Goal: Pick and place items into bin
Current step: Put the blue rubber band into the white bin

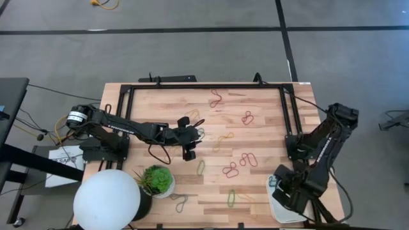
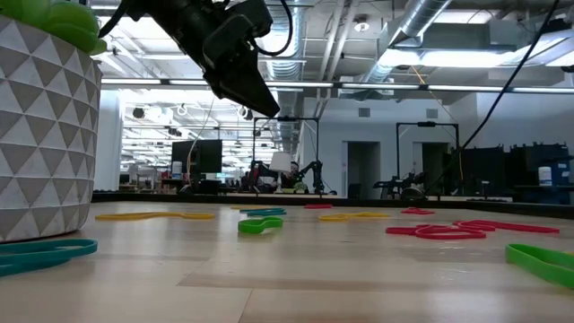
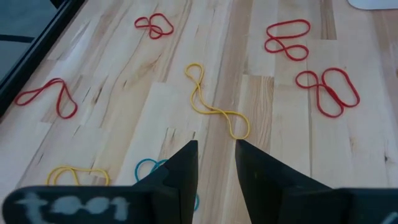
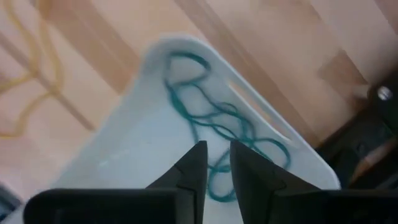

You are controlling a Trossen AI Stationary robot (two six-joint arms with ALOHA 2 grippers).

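Your right gripper (image 4: 216, 163) hangs directly over the bin (image 4: 124, 155), its two dark fingers parted by a narrow gap with nothing between them; a teal band (image 4: 217, 124) lies loose inside the bin, below the fingertips. Seen from above, the bin (image 1: 276, 206) sits at the table's (image 1: 160, 102) near right corner, mostly covered by your right arm. Your left gripper (image 3: 216, 163) is well away from the bin, out over the middle of the table on the side nearer the potted plant (image 1: 158, 180), raised off the wood with its fingers slightly apart and empty. Just ahead of it, toward the bin, a twisted yellow band (image 3: 214, 106) lies flat on the table, and a small teal loop (image 3: 149, 168) and another yellow band (image 3: 74, 175) lie beside its fingers. Between your left gripper and the bin, two red bands (image 3: 326, 90) rest on the boards, and more red ones (image 3: 46, 96) lie farther from the bin. A green band (image 1: 231, 197) lies near the front edge, close to the bin.
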